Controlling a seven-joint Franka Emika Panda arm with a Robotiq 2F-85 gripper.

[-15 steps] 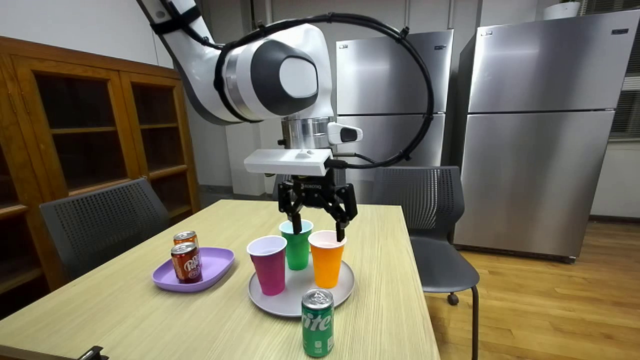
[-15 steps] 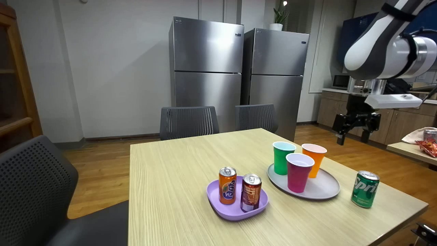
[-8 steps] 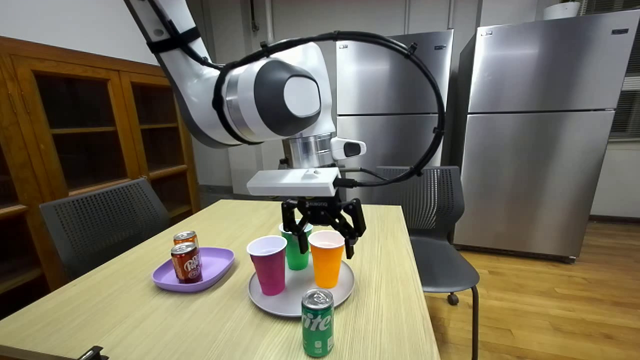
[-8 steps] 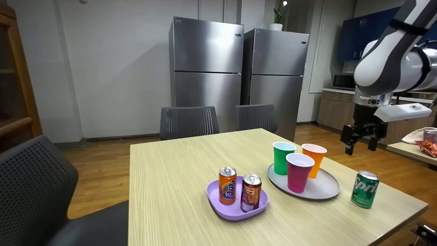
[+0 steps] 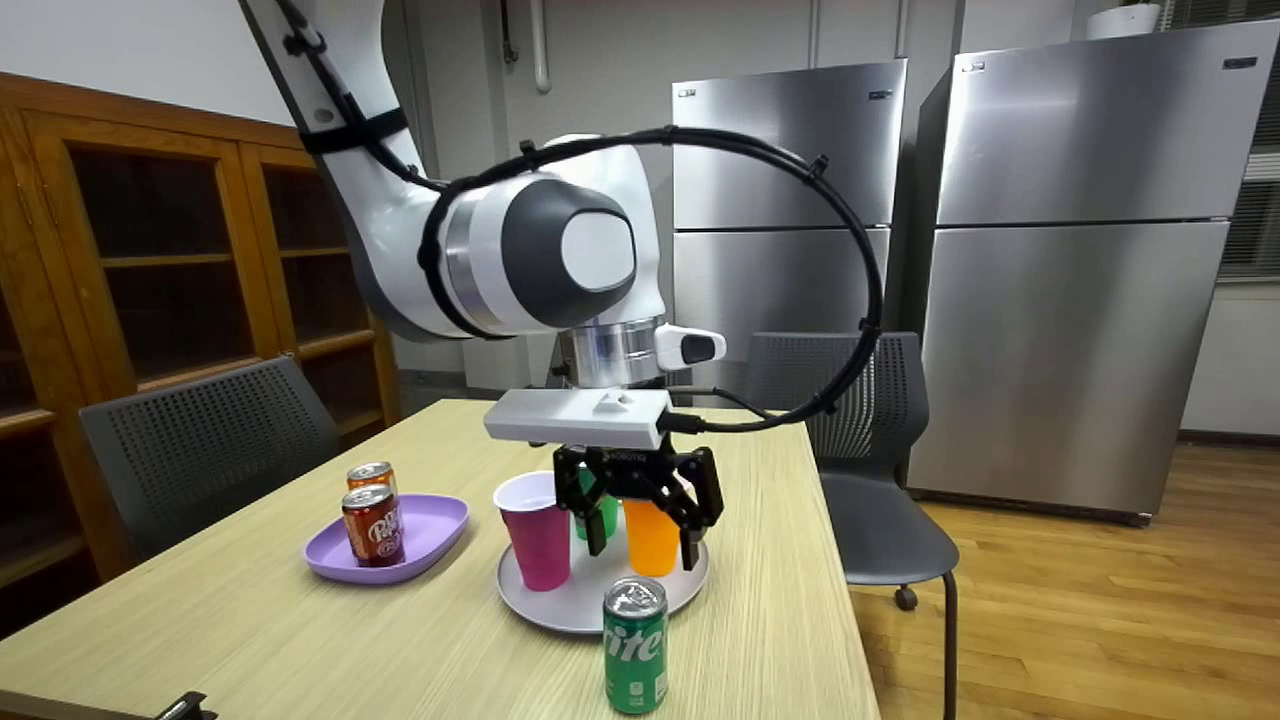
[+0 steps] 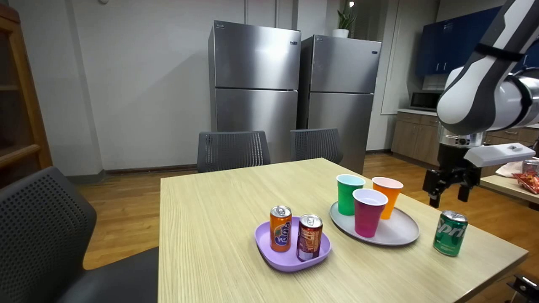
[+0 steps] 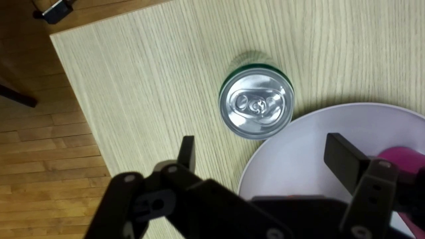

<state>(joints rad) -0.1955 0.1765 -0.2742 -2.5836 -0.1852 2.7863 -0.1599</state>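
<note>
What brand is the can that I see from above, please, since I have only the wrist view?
Observer: The lettering on its side, seen in both exterior views, marks it as a Sprite can.
Operator: Thank you; what stands on the plate?
Observer: A green cup, a magenta cup and an orange cup, all upright.
Operator: Are there more drinks on this table?
Observer: Yes, a Fanta can and a Dr Pepper can, standing on a purple tray.
</note>
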